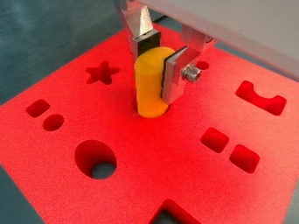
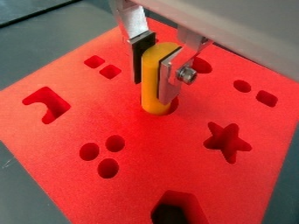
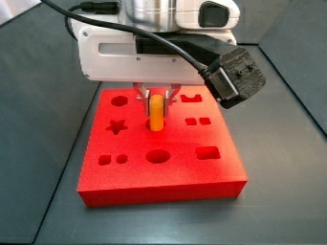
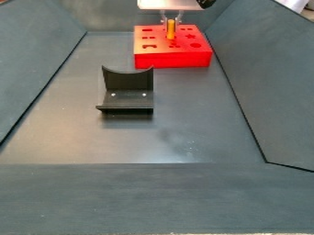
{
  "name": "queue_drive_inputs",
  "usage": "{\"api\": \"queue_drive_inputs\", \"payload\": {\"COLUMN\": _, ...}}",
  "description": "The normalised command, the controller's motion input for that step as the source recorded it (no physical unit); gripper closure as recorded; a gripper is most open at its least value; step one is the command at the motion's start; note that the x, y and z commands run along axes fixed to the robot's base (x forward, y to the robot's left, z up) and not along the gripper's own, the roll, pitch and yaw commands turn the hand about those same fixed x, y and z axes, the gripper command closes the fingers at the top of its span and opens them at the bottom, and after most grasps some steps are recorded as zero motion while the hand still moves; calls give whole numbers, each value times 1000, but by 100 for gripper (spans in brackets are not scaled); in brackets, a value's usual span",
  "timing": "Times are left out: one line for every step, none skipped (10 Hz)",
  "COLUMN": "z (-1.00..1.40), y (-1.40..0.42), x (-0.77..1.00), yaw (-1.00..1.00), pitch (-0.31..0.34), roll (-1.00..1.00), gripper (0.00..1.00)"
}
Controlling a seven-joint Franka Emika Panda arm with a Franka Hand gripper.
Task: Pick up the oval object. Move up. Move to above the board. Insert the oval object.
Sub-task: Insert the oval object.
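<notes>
Dark floor | board (image 3: 160, 163) | claw (image 1: 162, 63) grips oval object (image 1: 151, 86) upright

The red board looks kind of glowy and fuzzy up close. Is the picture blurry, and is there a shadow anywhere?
In both wrist views the board is so vividly red that its surface looks flat, its near edge soft; the oval object between the gripper's fingers stays fairly sharp, with a small dark shadow at its foot. In a side view the board looks crisper; the fixture shows a dull sheen.
</notes>
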Motion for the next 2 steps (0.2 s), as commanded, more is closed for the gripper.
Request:
{"api": "queue_drive_inputs", "payload": {"z": -6, "y": 0, "x": 0, "yaw": 0, "pitch": -21, "roll": 0, "gripper": 100}}
{"api": "queue_drive_inputs", "payload": {"z": 0, "y": 0, "x": 0, "yaw": 0, "pitch": 0, "roll": 0, "gripper": 100}}
